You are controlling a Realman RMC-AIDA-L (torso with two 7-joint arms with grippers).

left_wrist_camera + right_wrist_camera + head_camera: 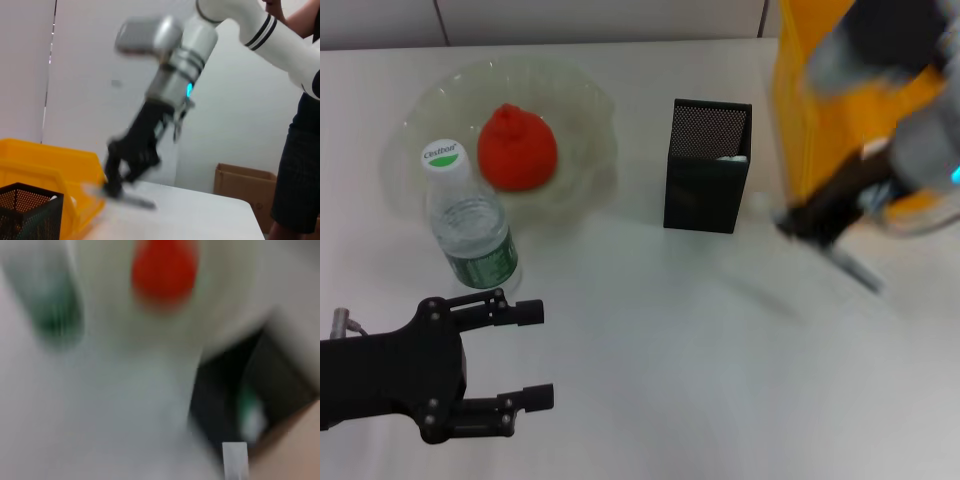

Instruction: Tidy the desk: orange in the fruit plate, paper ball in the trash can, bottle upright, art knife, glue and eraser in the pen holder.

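The right gripper [820,225] sits at the right edge of the head view, in front of the yellow trash can [795,110]. It is closed on the knife [855,268], a slim grey stick that juts from its fingers toward the lower right, above the desk [720,370]. The left wrist view shows the same hold: the dark fingers pinch 1 end and the rest of the stick pokes out sideways, close to level.

The pen holder [708,180] stands at centre, just left of the trash can, its mouth open upward. The right wrist view shows something green and white already inside, likely the glue, though blur hides the detail.

The step in hand looks like carrying the knife to the pen holder. To do it well, the stick should be tipped nearer to upright before release, with its free end leading down into the mouth. Centre it over the gap not taken by the item inside. Lower until the tip is below the rim, then release, so it cannot bounce off the mesh edge.

The orange [518,148] lies in the plate [590,110] at upper left. The bottle [470,225] stands upright just in front of it. The left gripper [535,355] rests at lower left, fingers spread and empty.
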